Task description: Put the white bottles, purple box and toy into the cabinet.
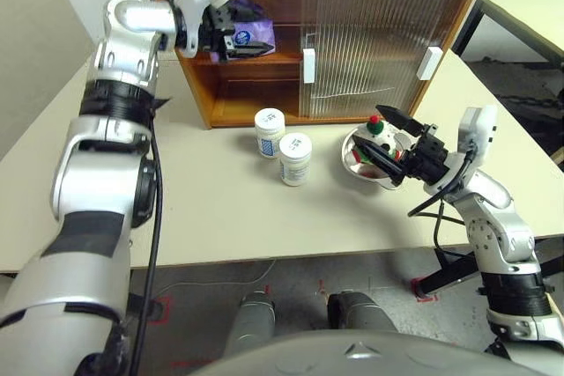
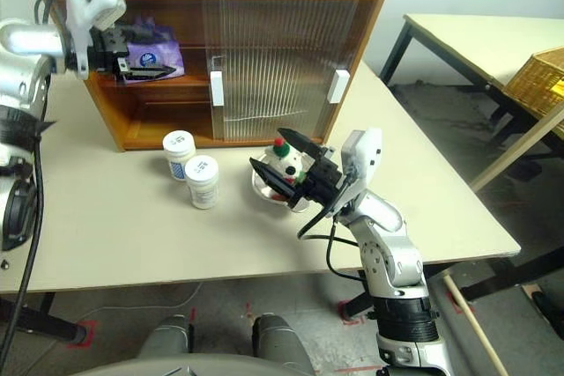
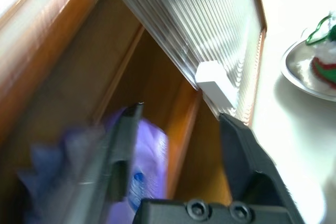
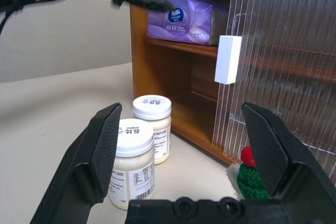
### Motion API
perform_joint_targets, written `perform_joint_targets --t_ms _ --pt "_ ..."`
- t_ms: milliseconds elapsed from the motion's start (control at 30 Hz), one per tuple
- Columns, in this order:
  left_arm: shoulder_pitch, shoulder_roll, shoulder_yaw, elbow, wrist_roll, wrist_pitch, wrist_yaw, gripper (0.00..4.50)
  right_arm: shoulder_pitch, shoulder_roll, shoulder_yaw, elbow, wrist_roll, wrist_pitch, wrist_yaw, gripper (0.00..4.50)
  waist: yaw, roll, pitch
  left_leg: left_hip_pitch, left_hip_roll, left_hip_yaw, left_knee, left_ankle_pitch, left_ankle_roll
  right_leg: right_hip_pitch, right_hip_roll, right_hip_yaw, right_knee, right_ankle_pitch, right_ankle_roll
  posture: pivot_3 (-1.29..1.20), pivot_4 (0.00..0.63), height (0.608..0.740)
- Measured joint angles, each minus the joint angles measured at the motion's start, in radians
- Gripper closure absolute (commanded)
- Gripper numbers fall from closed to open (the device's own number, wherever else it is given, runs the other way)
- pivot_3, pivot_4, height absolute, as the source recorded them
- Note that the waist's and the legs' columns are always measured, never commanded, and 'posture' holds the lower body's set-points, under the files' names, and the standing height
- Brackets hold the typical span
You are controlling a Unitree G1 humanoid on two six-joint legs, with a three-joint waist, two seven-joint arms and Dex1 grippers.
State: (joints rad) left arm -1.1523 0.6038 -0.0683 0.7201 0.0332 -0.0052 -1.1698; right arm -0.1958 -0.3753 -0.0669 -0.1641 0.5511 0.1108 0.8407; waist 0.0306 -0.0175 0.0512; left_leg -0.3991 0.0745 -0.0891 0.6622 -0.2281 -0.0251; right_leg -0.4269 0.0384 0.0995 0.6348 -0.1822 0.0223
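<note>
Bottles (image 1: 282,143): two; box (image 4: 184,20): one

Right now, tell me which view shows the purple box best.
The right wrist view: the purple box sits sharp and almost unobstructed on the cabinet's upper shelf. Both eye views show it partly behind the left gripper; the left wrist view blurs it.

Shiny bowl (image 1: 352,163) on a pale table (image 1: 203,217); second table (image 2: 458,37) and yellow basket (image 2: 539,81) off beside
</note>
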Motion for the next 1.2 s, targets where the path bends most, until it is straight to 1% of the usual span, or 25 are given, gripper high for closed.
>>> perform_joint_targets --t_ms 33,133,167,433,567,667,733,967,1200 --pt "0.03 0.0 0.003 -0.031 -0.006 0.026 0.004 3.0 0.0 0.0 0.0 0.0 0.0 0.001 0.0 0.0 0.0 0.0 0.0 0.001 0.0 0.0 0.0 0.0 0.001 0.0 0.0 0.0 0.0 0.001 -0.001 0.09 0.053 0.74" --pt "0.099 -0.003 0.017 -0.119 -0.037 0.101 0.041 4.19 0.0 -0.001 0.0 0.0 0.001 0.003 0.001 0.0 0.008 0.0 0.0 0.001 0.0 -0.001 0.0 0.001 0.001 0.0 0.0 0.0 0.0 0.002 -0.003 0.09 0.052 0.74" --pt "0.113 -0.009 0.028 -0.147 -0.047 0.126 0.062 4.46 0.0 -0.001 0.0 0.0 0.001 0.003 0.001 0.0 0.01 0.0 0.0 0.001 0.0 -0.001 0.0 0.001 0.001 0.001 0.0 0.0 0.0 0.002 -0.003 0.09 0.052 0.74" --pt "0.252 -0.062 0.091 -0.328 -0.123 0.275 0.223 4.46 -0.001 -0.009 -0.002 0.0 0.001 0.005 0.007 0.0 0.01 0.0 0.0 0.011 0.0 -0.001 -0.001 0.0 0.0 0.008 0.0 0.0 0.0 0.002 -0.003 0.08 0.056 0.74" --pt "0.306 -0.093 0.106 -0.414 -0.172 0.355 0.284 4.46 -0.001 -0.014 -0.002 0.0 0.001 0.009 0.007 0.0 0.01 0.0 0.0 0.012 0.0 -0.001 -0.001 -0.001 -0.002 0.009 0.0 0.001 -0.001 0.002 -0.003 0.08 0.056 0.74" --pt "0.348 -0.129 0.155 -0.487 -0.213 0.428 0.375 4.46 -0.001 -0.017 -0.002 -0.001 0.002 0.013 0.006 0.0 0.008 0.0 0.0 0.013 0.0 -0.001 -0.002 -0.001 -0.002 0.009 0.0 0.001 -0.002 0.002 -0.003 0.08 0.059 0.74" --pt "0.383 -0.142 0.167 -0.521 -0.222 0.456 0.428 4.46 -0.001 -0.019 -0.002 -0.002 0.002 0.015 0.006 0.0 0.008 0.0 0.0 0.013 0.0 -0.001 -0.003 -0.002 -0.004 0.01 0.0 0.001 -0.002 0.002 -0.003 0.08 0.061 0.74" --pt "0.445 -0.162 0.206 -0.568 -0.233 0.504 0.584 4.46 0.001 -0.021 -0.002 -0.008 0.004 0.022 0.007 0.0 0.008 -0.001 0.001 0.015 0.0 -0.001 -0.003 -0.005 -0.009 0.01 0.0 0.002 -0.002 0.002 -0.003 0.08 0.065 0.74" --pt "0.464 -0.188 0.224 -0.581 -0.234 0.484 0.692 4.46 0.001 -0.022 -0.002 -0.008 0.005 0.022 0.008 0.0 0.011 -0.002 0.002 0.015 0.0 -0.001 -0.003 -0.01 -0.017 0.01 0.0 0.003 -0.003 0.002 -0.003 0.08 0.063 0.74"
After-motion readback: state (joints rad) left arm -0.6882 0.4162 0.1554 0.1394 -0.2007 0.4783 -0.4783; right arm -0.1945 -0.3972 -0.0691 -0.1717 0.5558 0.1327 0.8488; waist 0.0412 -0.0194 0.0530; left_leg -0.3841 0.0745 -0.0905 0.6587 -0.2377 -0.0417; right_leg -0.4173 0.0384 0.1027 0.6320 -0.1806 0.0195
